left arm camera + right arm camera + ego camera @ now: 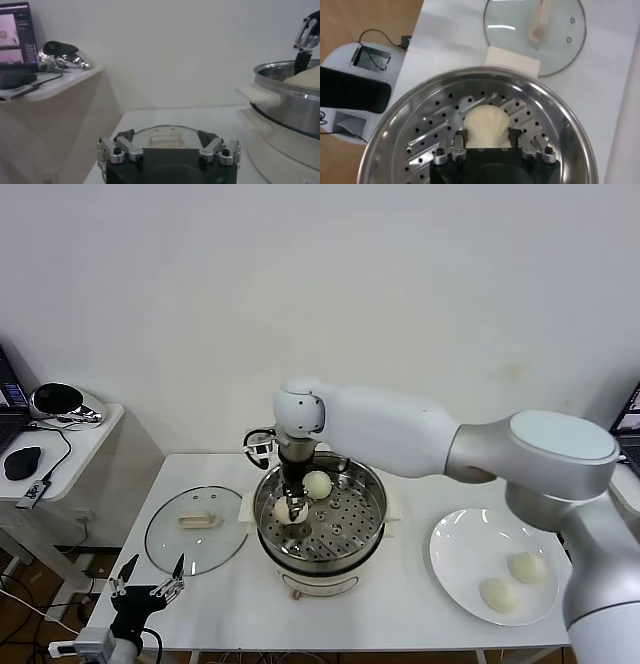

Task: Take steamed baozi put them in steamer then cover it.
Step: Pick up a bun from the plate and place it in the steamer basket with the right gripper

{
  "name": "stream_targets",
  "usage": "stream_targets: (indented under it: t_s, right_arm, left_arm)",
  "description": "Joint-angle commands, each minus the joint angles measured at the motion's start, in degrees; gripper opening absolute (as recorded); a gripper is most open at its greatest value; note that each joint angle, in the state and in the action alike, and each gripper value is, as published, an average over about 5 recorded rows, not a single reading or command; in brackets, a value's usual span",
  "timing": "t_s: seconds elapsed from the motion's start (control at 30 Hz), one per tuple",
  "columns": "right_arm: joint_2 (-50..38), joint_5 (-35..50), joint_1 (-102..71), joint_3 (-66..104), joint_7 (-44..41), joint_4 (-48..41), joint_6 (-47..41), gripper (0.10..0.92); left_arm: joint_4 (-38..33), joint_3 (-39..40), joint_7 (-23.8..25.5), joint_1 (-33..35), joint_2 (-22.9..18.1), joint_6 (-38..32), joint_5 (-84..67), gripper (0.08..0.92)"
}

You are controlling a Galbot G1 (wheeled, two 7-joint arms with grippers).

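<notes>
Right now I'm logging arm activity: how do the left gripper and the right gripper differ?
The right gripper reaches down inside the steamer, while the left gripper waits raised off the table's front edge, near the cover. The right gripper is closed around a baozi on the perforated tray; the left gripper is open and holds nothing. Both share the same black, two-fingered build.

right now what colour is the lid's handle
Cream-white, a bar across the clear glass lid; the head view shows it best.
</notes>
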Motion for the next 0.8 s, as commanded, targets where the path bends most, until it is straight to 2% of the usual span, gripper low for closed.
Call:
stream_targets:
  t_s: [0.03, 0.37, 0.47, 0.7, 0.8]
  right_arm:
    - [2.82, -1.41, -1.82, 0.3, 0.49, -3.51, 0.0, 0.526]
    - [3.07, -2.37, -3.16, 1.21, 0.8, -4.75, 0.35, 0.536]
    - [2.18, -2.34, -3.26, 1.7, 1.34, -3.99, 0.28, 0.592]
    - [-2.6, -1.81, -2.23, 3.11, 1.47, 1.11, -0.11, 0.784]
    - [-5.72, -1.15, -1.27, 3.54, 1.35, 4.56, -0.36, 0.817]
  left_arm:
    - [0.19, 0.11, 0.03, -0.05, 0.03, -0.01, -0.04, 0.823]
    - [0.88, 0.21, 0.05, -0.26, 0.15, -0.01, 0.0, 0.823]
    - [0.92, 0.29, 0.08, -0.25, 0.12, 0.0, 0.04, 0.823]
    - [0.82, 0.51, 0.18, -0.42, -0.15, 0.12, 0.05, 0.823]
    - [0.78, 0.72, 0.26, -0.57, -0.22, 0.19, 0.07, 0.823]
